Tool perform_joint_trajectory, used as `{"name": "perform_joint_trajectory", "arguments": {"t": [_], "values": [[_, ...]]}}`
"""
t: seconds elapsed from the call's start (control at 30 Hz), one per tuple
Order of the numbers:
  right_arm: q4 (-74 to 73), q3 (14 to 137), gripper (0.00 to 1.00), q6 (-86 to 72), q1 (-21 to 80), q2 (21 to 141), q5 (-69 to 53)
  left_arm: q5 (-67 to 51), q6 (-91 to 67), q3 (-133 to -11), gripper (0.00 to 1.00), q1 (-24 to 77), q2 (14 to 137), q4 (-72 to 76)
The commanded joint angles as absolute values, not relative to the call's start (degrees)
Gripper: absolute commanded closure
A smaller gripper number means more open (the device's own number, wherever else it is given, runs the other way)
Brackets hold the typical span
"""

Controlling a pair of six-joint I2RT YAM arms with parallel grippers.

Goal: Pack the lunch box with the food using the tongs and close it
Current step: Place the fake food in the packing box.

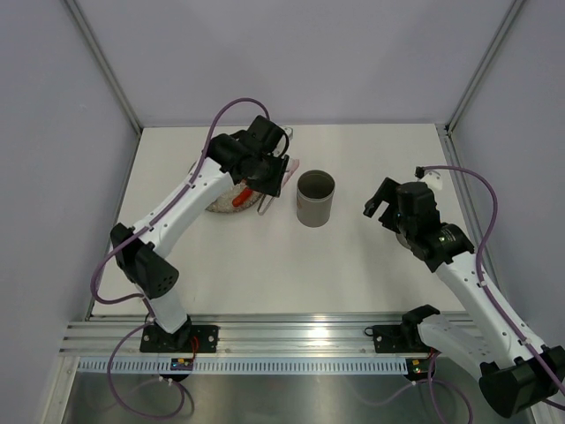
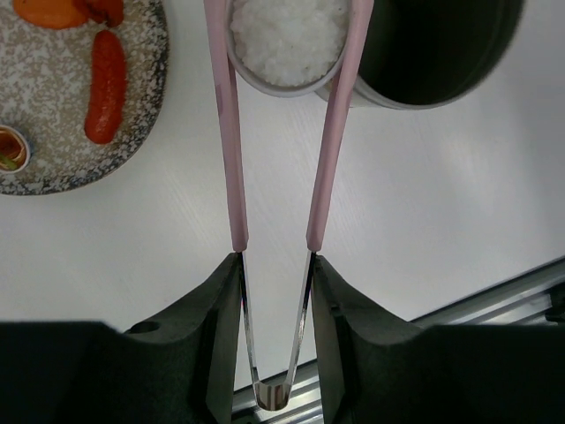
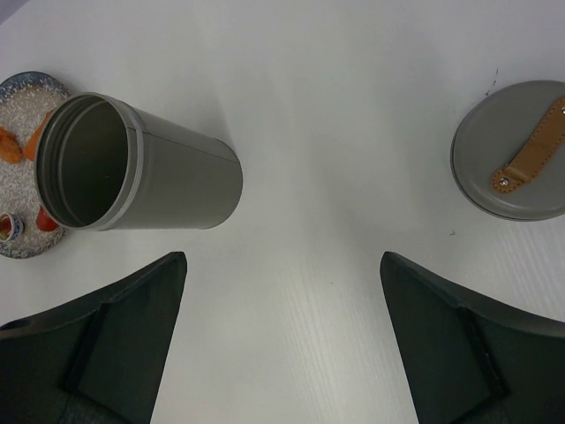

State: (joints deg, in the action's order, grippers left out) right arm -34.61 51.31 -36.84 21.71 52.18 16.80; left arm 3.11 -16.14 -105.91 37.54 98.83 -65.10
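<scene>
My left gripper (image 1: pixel 267 173) hovers by the plate, shut on the metal end of the pale pink tongs (image 2: pixel 231 132). The tongs' two arms reach forward on either side of a small grey cup of white rice (image 2: pixel 287 40) and lie against it. Just right of that cup stands the lunch box (image 1: pixel 315 198), a tall grey cylinder, open and dark inside (image 3: pixel 141 168). The food, a red sausage piece (image 2: pixel 104 87) and an orange piece (image 2: pixel 51 11), lies on the speckled plate (image 2: pixel 62 163). My right gripper (image 3: pixel 282 256) is open and holds nothing, right of the lunch box (image 1: pixel 380 201).
A flat grey lid (image 3: pixel 512 150) with a brown strap lies on the table to the right. A small round bite (image 2: pixel 11 147) sits at the plate's edge. The left arm hides much of the plate (image 1: pixel 219 206) from above. The metal rail (image 1: pixel 291 331) runs along the near edge.
</scene>
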Motion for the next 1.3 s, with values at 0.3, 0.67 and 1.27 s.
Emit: {"name": "perform_joint_trajectory", "arguments": {"t": [0.3,0.67,1.27], "values": [[-35.3,53.4,0.0,-36.2,22.1,51.5,19.2,-1.6,-18.0,-116.5,1.0,44.0,108.2,-63.6],[-35.4,53.0,0.01,-36.3,22.0,51.0,19.0,-2.5,-18.5,-116.5,0.76,44.5,111.2,-63.0],[-35.1,52.6,0.01,-36.6,22.0,51.1,18.6,-3.0,-18.4,-116.3,0.57,44.8,110.8,-62.8]]}}
